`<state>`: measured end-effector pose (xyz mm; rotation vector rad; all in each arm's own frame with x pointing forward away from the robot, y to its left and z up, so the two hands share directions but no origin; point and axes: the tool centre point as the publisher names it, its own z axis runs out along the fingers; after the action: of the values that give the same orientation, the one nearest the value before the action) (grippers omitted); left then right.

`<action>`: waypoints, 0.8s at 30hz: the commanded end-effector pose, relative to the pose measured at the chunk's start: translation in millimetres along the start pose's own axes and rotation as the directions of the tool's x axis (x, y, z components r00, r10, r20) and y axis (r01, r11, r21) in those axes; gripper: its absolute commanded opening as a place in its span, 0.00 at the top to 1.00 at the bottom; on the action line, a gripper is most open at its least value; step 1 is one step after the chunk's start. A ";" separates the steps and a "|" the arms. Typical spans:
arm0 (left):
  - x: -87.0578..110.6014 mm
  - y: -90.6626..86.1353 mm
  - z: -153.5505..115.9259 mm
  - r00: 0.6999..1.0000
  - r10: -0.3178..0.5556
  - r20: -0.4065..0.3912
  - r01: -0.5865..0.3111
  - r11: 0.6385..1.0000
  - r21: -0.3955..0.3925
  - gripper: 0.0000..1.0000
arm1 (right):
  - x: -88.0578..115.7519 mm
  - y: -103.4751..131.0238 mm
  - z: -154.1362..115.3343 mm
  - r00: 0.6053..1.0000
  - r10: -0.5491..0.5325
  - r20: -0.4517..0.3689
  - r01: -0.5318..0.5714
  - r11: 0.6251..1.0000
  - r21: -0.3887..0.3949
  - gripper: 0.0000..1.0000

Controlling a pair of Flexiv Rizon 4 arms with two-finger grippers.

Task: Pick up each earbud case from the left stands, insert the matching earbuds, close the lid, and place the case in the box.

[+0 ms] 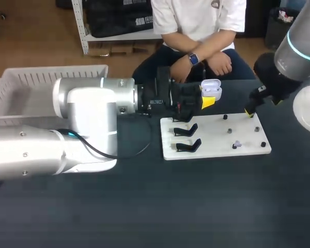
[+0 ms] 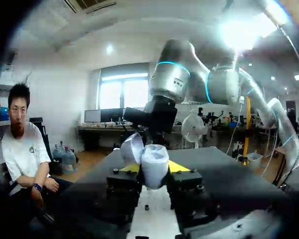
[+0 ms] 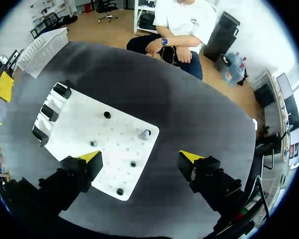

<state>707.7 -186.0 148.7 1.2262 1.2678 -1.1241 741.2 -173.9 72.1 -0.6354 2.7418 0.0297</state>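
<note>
Earbud (image 1: 237, 144) nearest: one small pale piece sits on the near right part of the white board (image 1: 212, 151). I judge it very light, smooth and easy to flick away, so it wants a gentle pinch across its body from straight above. Further back, on the board's left side, are the black stands (image 1: 188, 146), and those in view are empty. Beyond the board's far edge the left gripper (image 2: 154, 170) holds the white earbud case (image 2: 155, 160) above the table. Both yellow-tipped fingers press against its sides, and its lid (image 2: 132, 148) is hinged open. The case looks like a rigid, slick, light plastic shell. A hold on the body below the hinge seems right, and the lid should not be forced. The right gripper (image 3: 140, 158) hovers over the board's far right corner, fingers spread wide, holding nothing. The white box (image 1: 20, 85) sits at the table's far left.
</note>
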 end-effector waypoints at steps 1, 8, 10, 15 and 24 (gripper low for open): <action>0.5 -2.2 -0.1 1.000 0.003 0.005 -0.003 1.000 -0.008 1.00 | -7.4 4.0 6.6 1.000 0.014 -0.022 -0.013 0.999 0.031 0.02; 0.5 -2.2 -0.1 1.000 0.003 0.005 -0.003 1.000 -0.008 1.00 | -11.0 4.0 14.4 0.998 0.033 -0.061 -0.029 0.997 0.064 0.04; 0.5 -2.2 -0.1 1.000 0.003 0.005 -0.003 1.000 -0.008 1.00 | -11.7 5.0 17.5 0.997 0.031 -0.073 -0.027 0.997 0.068 0.09; 0.5 -2.2 -0.1 1.000 0.003 0.005 -0.003 1.000 -0.008 1.00 | -11.8 5.3 23.2 0.996 0.033 -0.084 -0.025 0.995 0.092 0.16; 0.5 -2.2 -0.1 1.000 0.003 0.005 -0.003 1.000 -0.008 1.00 | -10.3 4.8 34.6 0.994 0.018 -0.112 -0.005 0.993 0.115 0.50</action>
<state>707.4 -186.0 149.2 1.2269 1.2697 -1.1230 754.6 -163.7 45.6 -0.6106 2.8273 -0.1553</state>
